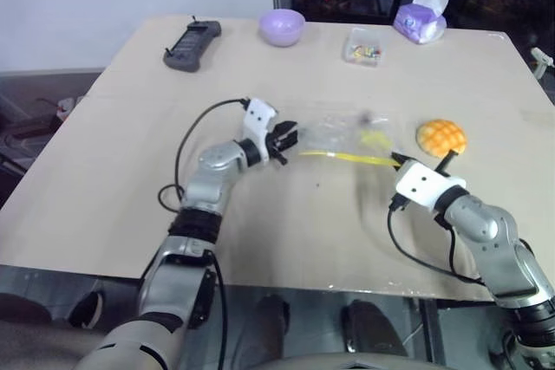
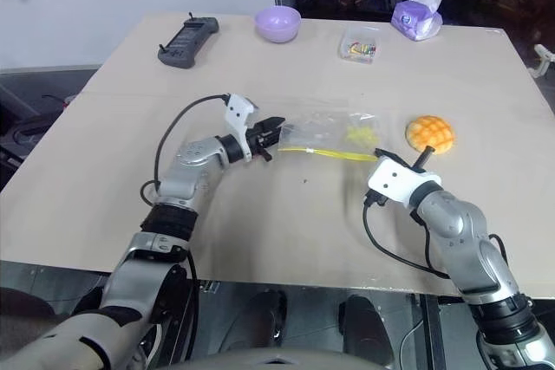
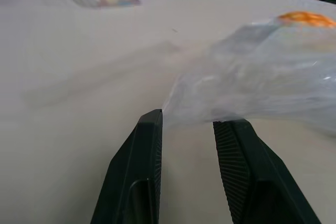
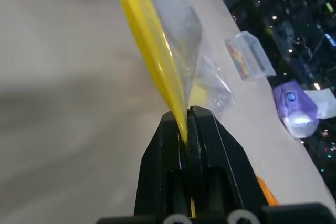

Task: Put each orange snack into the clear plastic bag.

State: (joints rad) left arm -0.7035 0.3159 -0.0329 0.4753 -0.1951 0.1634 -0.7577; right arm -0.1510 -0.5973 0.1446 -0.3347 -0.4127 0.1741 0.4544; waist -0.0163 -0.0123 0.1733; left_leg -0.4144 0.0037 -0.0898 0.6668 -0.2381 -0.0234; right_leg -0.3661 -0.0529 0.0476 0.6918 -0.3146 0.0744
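**Opening the bag mouth: two-gripper hold on the seal edge**

The bag [image 1: 347, 140] lies near the middle of the table [image 1: 113, 188], stretched between the two grippers with its yellow seal strip [image 1: 351, 158] running along the side nearest the robot. The snack [image 1: 441, 137] sits on the table just beyond the bag's right end, towards the right edge, apart from the film. The right gripper [image 4: 188, 116] has its jaws pressed together on the seal strip, which passes between the two black fingers and runs taut away from them. The left gripper [image 3: 189, 124] stands at the bag's opposite end with its jaws spread; in the left wrist view a corner of clear film reaches into the gap and meets the tip of one finger [image 3: 144, 156], but nothing is pinched there.

The step in hand is judged to be getting a second hold so that the mouth can be parted. To do it well, the left jaws should close on one layer of film only, close to the strip, since catching both layers would keep the mouth shut. The right pinch should stay firm while the left pulls gently; the film is thin and crinkly and will likely slip or bunch under a hard tug. Keeping the mouth turned towards the snack shortens the later transfer. The box [image 1: 363, 46], bowl [image 1: 282, 27], remote [image 1: 192, 44] and tissue pack [image 1: 421, 20] along the far edge lie well clear.
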